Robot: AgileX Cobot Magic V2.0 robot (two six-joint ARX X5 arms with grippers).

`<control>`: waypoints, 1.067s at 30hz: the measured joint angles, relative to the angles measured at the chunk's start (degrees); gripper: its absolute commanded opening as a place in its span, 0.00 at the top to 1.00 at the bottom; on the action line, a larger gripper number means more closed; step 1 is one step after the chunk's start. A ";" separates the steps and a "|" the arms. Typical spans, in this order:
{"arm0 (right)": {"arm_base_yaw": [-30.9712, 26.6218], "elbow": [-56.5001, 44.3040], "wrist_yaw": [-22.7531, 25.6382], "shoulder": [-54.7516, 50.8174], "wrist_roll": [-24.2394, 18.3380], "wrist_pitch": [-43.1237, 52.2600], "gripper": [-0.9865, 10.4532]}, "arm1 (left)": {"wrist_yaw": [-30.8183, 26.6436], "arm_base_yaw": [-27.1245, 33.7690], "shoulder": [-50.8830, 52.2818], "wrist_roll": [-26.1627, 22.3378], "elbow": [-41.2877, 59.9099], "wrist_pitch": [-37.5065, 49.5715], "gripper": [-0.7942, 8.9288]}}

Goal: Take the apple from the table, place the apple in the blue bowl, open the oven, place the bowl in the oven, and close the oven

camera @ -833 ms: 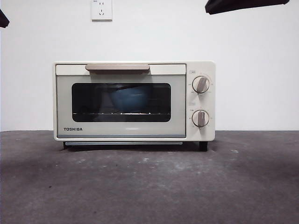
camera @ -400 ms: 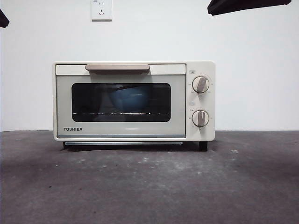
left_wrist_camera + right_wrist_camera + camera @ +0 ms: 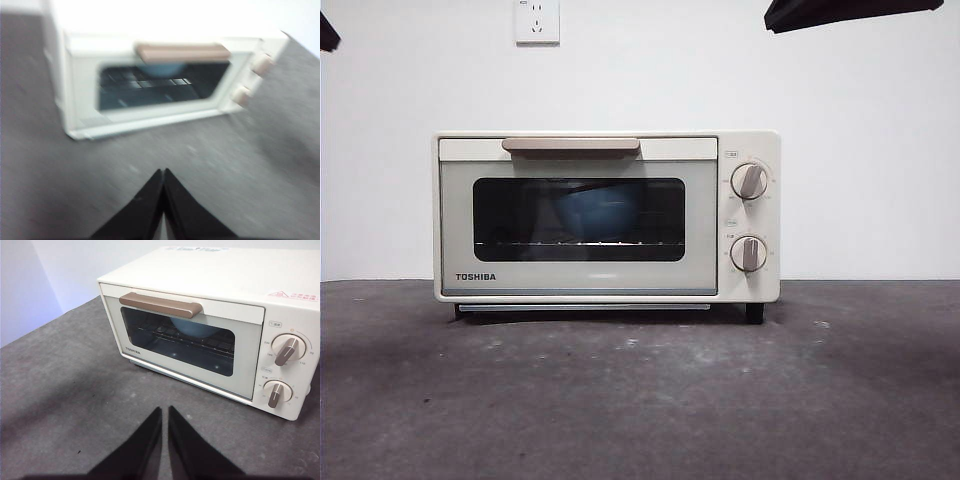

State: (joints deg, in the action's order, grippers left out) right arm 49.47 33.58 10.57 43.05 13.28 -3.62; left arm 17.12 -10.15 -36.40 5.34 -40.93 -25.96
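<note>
The cream Toshiba oven (image 3: 607,217) stands on the dark grey table (image 3: 640,400) with its door closed. Through the dark door window the blue bowl (image 3: 596,212) sits on the rack inside; it also shows behind the glass as the bowl (image 3: 192,330) and bowl (image 3: 160,70). The apple is hidden. My left gripper (image 3: 163,172) is shut and empty, held above the table in front of the oven. My right gripper (image 3: 165,410) is shut and empty too, off the oven's front. In the front view both arms show only as dark tips at the top corners.
A beige bar handle (image 3: 571,147) runs across the top of the door and two grey knobs (image 3: 749,181) sit on the oven's right panel. A white wall with a socket (image 3: 537,20) rises behind. Bare table lies in front of the oven.
The dark arm tip at the top right has barely moved. The oven and bowl have not moved.
</note>
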 measured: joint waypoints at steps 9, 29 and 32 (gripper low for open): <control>0.00 -0.02 0.02 0.00 0.00 0.00 0.91 | -6.78 8.46 11.28 -7.82 6.78 15.58 0.91; 0.00 -0.02 0.02 0.00 0.00 0.00 0.91 | -8.41 12.02 33.77 -9.42 36.11 18.56 0.91; 0.00 -0.02 0.02 0.00 0.00 0.00 0.91 | -8.41 12.02 35.71 -9.51 38.27 18.43 0.91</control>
State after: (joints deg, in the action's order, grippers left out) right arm 49.47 33.56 10.59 43.05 13.28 -3.62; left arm 8.71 1.87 -0.69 -4.16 -2.66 -7.53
